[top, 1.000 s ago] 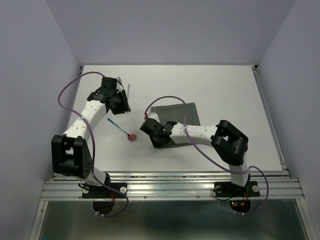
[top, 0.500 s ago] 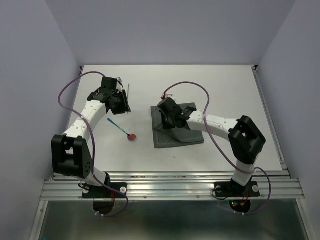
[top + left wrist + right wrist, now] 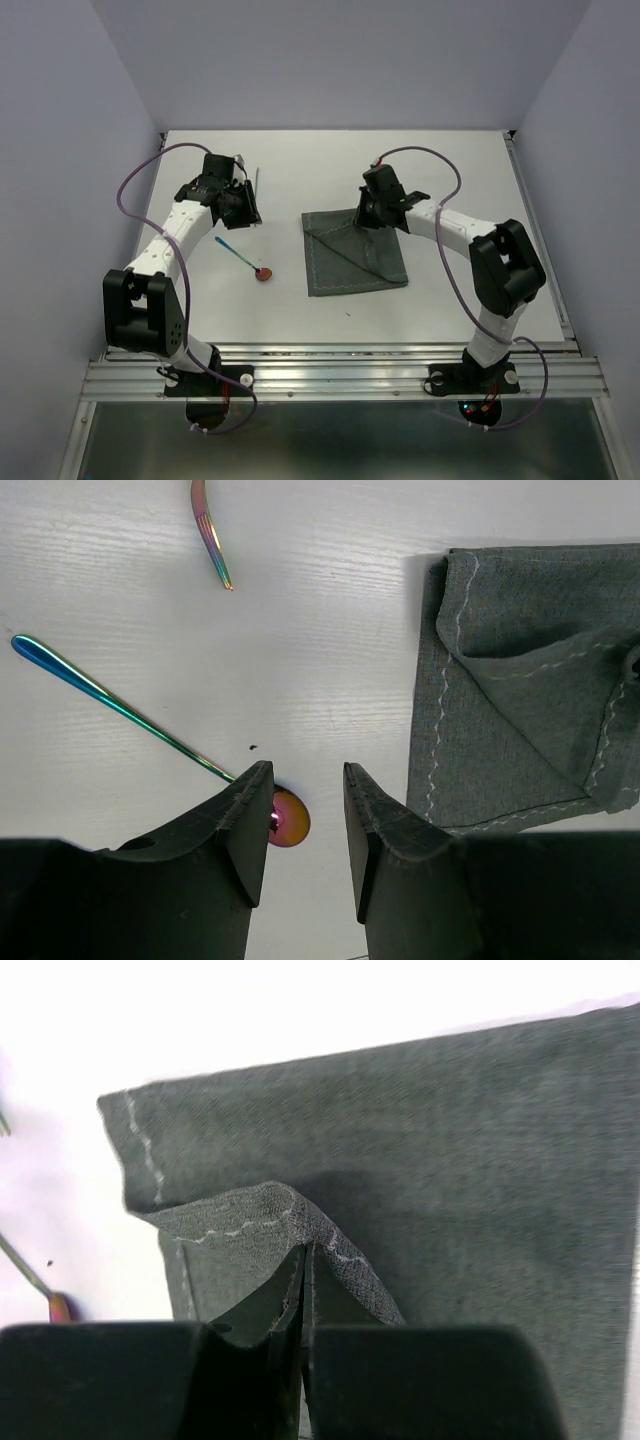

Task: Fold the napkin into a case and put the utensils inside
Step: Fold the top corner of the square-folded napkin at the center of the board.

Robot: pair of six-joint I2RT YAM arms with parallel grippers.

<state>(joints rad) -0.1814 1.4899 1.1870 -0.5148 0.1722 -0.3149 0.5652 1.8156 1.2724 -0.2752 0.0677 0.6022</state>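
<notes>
The dark grey napkin (image 3: 355,258) lies on the white table, partly folded, with a diagonal crease. My right gripper (image 3: 368,213) is at its far edge, shut on a lifted stitched corner (image 3: 305,1255) that tents above the rest of the cloth (image 3: 470,1150). The spoon (image 3: 245,260) lies left of the napkin, its red bowl (image 3: 290,820) nearest the cloth and its teal handle (image 3: 110,700) pointing away. The slim rainbow-coloured utensil (image 3: 256,180) lies farther back. My left gripper (image 3: 247,208) hovers above the table left of the napkin, open (image 3: 305,780), nothing between its fingers.
Lilac walls close in the table on the left, the back and the right. A metal rail (image 3: 340,375) runs along the near edge, where both arm bases are bolted. Purple cables loop over both arms.
My right gripper has carried the napkin's corner from the near left across the cloth to the far right edge. The left arm and both utensils have not moved.
</notes>
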